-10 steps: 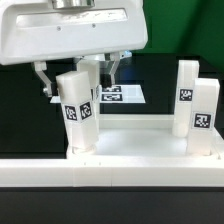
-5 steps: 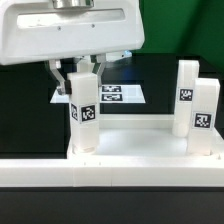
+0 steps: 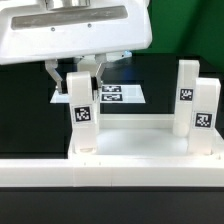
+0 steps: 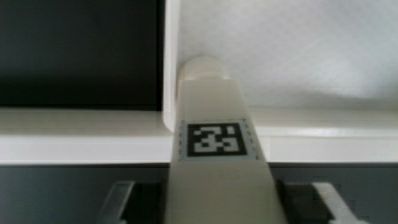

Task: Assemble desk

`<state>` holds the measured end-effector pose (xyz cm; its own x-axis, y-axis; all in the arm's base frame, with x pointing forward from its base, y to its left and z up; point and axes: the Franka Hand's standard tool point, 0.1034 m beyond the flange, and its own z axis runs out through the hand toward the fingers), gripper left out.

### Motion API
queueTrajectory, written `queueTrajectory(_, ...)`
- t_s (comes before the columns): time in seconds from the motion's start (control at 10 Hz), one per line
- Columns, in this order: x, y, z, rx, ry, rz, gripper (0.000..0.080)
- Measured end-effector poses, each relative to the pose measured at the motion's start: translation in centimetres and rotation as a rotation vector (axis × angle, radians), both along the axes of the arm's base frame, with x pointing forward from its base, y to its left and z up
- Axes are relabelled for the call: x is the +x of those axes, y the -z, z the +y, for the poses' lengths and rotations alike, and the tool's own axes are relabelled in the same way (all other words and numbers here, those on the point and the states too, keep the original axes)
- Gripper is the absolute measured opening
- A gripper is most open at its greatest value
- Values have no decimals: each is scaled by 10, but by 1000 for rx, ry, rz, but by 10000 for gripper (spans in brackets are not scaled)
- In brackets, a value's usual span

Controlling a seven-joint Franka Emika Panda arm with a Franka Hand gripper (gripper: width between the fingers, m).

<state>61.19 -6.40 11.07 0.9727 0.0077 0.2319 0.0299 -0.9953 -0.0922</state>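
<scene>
We have the hand (image 3: 78, 77) pinching the top of a tagged leg (image 3: 82, 115) standing upright at the tabletop's (image 3: 140, 150) 9 o'clock corner, so seating that leg looks like the step in hand. Next, we judge, comes twisting it home. The socket is hidden; two more legs (image 3: 194, 98) stand at 3 o'clock.
</scene>
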Motion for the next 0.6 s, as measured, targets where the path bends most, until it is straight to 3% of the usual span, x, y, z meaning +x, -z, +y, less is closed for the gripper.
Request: queueTrajectory(0.6,1,0,1,128,572,48,291)
